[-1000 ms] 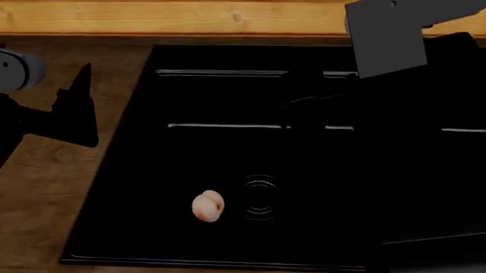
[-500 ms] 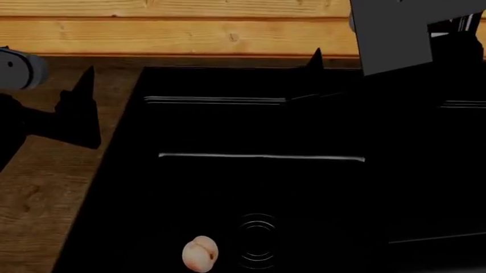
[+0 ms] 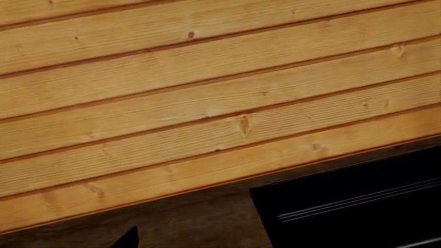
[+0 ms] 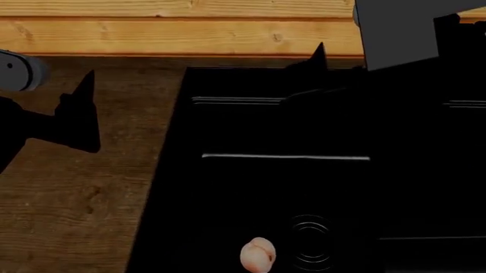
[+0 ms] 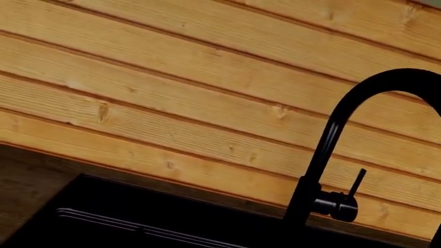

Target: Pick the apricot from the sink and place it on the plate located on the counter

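In the head view, the apricot [image 4: 258, 255] lies on the floor of the black sink [image 4: 227, 193], close to the near edge of the picture and just beside the round ringed drain [image 4: 311, 243], touched by neither arm. The brown wood-grain counter [image 4: 91, 199] runs along the sink's left side, with a pine-plank wall strip [image 4: 174, 34] behind it. The left gripper [image 4: 76, 116] hangs over the counter, well apart from the fruit, as a dark silhouette with one pointed finger showing; whether its fingers are spread or pressed together cannot be told. The right arm [image 4: 399, 34] shows as a grey block at the upper right, and its gripper cannot be made out against the black basin. The left wrist view takes in mostly the plank wall [image 3: 206, 103], a corner of the sink [image 3: 358, 206] and a small dark fingertip [image 3: 129, 239] at the picture's edge. The right wrist view shows the plank wall [image 5: 172, 93], the curved black faucet [image 5: 331, 155] with its side lever, and the sink's back rim [image 5: 138, 217]; no fingers appear in it.
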